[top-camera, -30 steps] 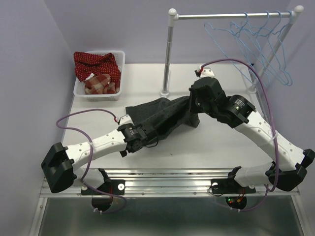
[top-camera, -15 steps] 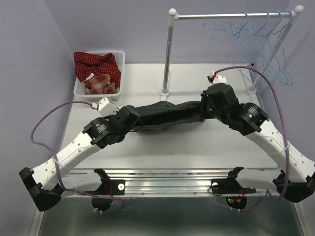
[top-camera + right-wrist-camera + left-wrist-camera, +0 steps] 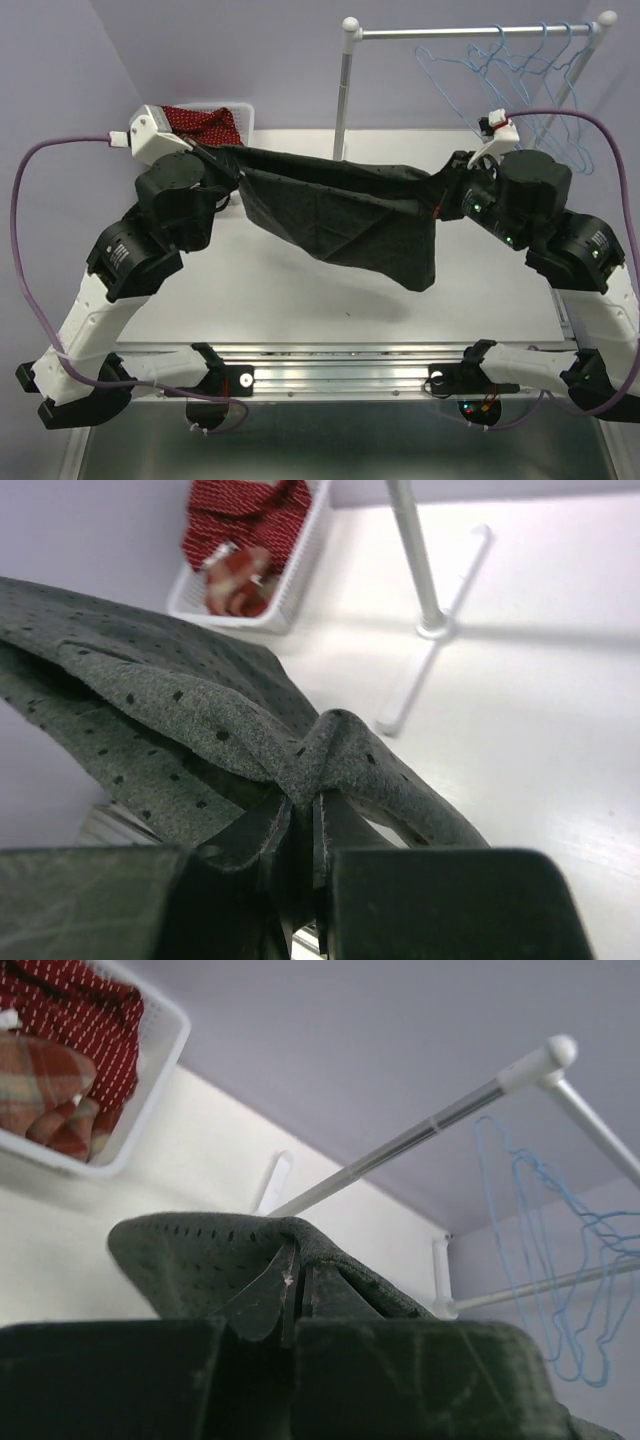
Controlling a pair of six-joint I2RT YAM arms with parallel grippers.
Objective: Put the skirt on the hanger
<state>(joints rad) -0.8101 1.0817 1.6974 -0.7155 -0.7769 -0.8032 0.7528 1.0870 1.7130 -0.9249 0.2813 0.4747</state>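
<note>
1. I see the skirt held up over the table, stretched wide in front of the clothes rail, its lower edge sagging.
2. The left gripper is clamped on one skirt corner, left of the rail's post.
3. The right gripper pinches the opposite corner, below the rail.
4. The hanger hangs on the rail among others, apart from the skirt.
5. The basket of red clothes sits left of the rail.
</note>
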